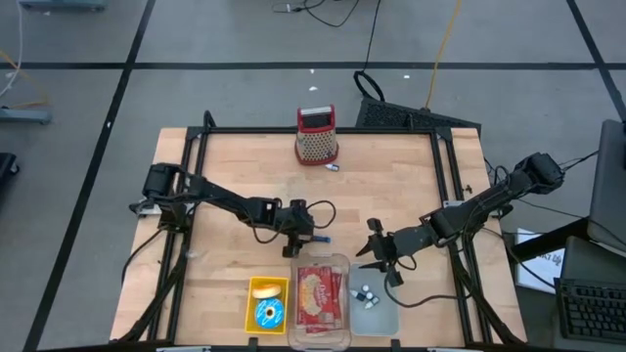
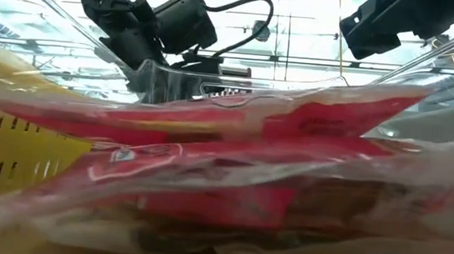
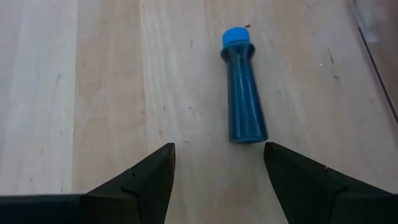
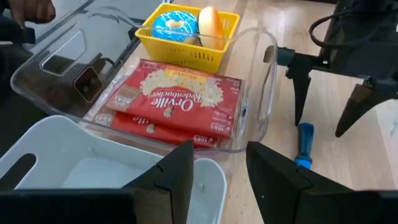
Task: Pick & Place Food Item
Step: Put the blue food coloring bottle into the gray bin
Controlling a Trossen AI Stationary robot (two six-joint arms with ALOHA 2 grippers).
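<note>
A small dark blue tube with a light blue cap [image 3: 242, 87] lies on its side on the wooden table [image 1: 235, 166], just beyond the clear container's far end. My left gripper [image 3: 217, 171] hangs open over the table with the tube [image 4: 303, 146] just ahead of its fingertips, touching nothing; the right wrist view shows it [image 4: 326, 118] from across the table. My right gripper [image 4: 221, 165] is open and empty above the white tray's far end [image 1: 370, 252]. Red popcorn packs [image 4: 177, 102] lie in the clear container [image 1: 321, 293].
A yellow basket [image 4: 186, 37] holding a blue-iced donut [image 4: 174, 25] and a bun [image 4: 210, 23] stands left of the container. A white tray [image 1: 374, 311] with small items sits to its right. A red-topped grater [image 1: 316, 135] stands at the table's far edge.
</note>
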